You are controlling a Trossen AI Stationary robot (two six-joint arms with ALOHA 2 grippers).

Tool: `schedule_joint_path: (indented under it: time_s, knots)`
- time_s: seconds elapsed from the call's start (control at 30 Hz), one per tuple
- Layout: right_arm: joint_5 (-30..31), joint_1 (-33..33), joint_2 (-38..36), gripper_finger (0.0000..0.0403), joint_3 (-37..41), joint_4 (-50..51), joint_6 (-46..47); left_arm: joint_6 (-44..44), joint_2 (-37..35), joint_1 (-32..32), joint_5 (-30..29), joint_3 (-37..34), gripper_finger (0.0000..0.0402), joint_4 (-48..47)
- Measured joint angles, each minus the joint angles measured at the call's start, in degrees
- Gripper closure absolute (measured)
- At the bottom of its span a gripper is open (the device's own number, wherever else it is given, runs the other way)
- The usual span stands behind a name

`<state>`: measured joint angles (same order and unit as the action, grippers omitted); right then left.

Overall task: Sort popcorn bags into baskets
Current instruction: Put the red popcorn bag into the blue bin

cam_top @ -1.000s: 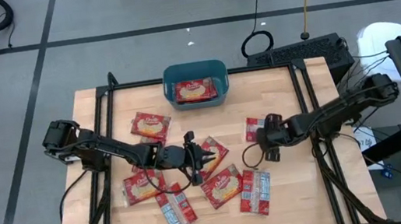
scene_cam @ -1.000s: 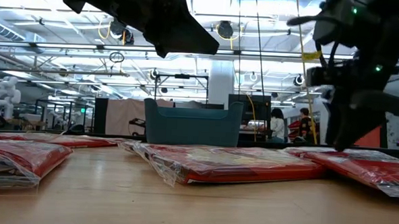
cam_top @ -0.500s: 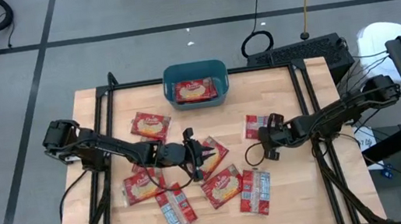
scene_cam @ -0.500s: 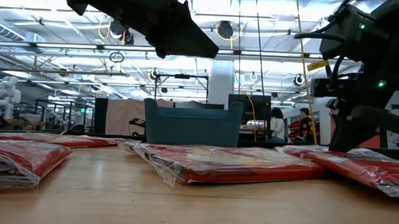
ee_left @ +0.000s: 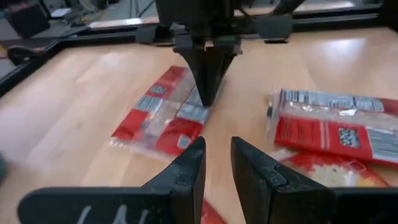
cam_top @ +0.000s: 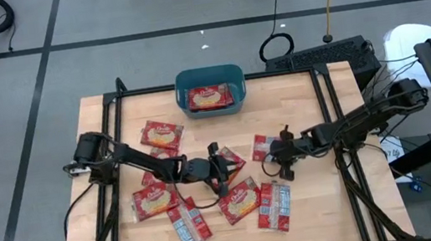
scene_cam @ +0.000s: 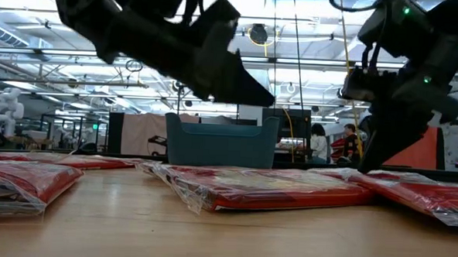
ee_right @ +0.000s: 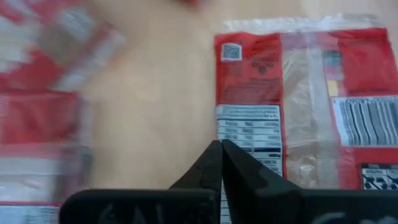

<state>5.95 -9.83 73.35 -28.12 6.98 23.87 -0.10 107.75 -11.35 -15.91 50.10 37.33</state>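
The packet (cam_top: 263, 146) looks light, flat and slippery; take it by an edge. The right gripper (cam_top: 274, 153) has its fingers together on that edge, and the left gripper (cam_top: 228, 168) has its fingers slightly apart, empty.

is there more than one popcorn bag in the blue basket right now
No, the high view shows a single popcorn bag lying label-up inside the basket.

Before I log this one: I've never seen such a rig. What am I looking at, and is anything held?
Two dark robot arms work at a wooden table. One picture looks straight down, one sits at table height, and two ride on the wrists. Red popcorn bags lie scattered; one already lies in the teal basket. The right gripper is shut on the edge of a back-up bag. The left gripper, at mid-table facing it, stands slightly apart and holds nothing.
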Motion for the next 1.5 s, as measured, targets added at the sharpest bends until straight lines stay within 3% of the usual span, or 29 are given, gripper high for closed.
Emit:
schedule_joint_path:
  time_s: [0.13, 0.2, 0.4, 0.53, 0.83, 1.0, 1.13, 1.3, 1.5]
  knots:
    - [-3.3, -0.5, 0.0, 0.0403, -0.1, -2.4, 0.5, 0.9, 3.7, 0.0, 0.9, 1.0, 0.0318, 0.0]
    - [-1.9, -1.0, 0.0, 0.0403, -0.3, -1.3, 1.1, 1.1, 5.2, 0.0, 0.9, 1.6, 0.0318, 0.3]
    - [1.8, -4.7, -2.2, 0.0388, -3.1, 11.3, 7.4, 0.4, 6.1, -0.4, 0.9, 1.5, 0.0318, -1.0]
    - [5.1, -9.9, -2.6, 0.0345, -6.9, 23.4, 15.1, 0.0, 6.0, -0.5, 0.9, 1.5, 0.0318, -0.3]
    - [13.9, -20.5, -2.5, 0.0211, -5.0, 26.4, 28.6, -0.2, 6.0, -0.2, 0.8, 1.5, 0.0318, -0.1]
    - [17.2, -22.8, -2.3, 0.0171, -4.7, 31.8, 36.7, -0.2, 6.0, -0.2, 0.8, 1.5, 0.0318, -0.2]
    - [18.1, -23.2, -1.0, 0.0170, -3.8, 29.4, 36.3, 0.0, 6.0, -0.2, 0.8, 1.5, 0.0318, -0.3]
    - [18.6, -22.9, 1.2, 0.0188, 1.2, 17.7, 36.6, 0.1, 6.0, -0.1, 0.8, 1.5, 0.0318, -0.2]
    - [24.5, -22.8, 1.7, 0.0244, 4.4, 10.7, 38.5, 0.0, 6.0, -0.1, 0.8, 1.5, 0.0318, -0.2]
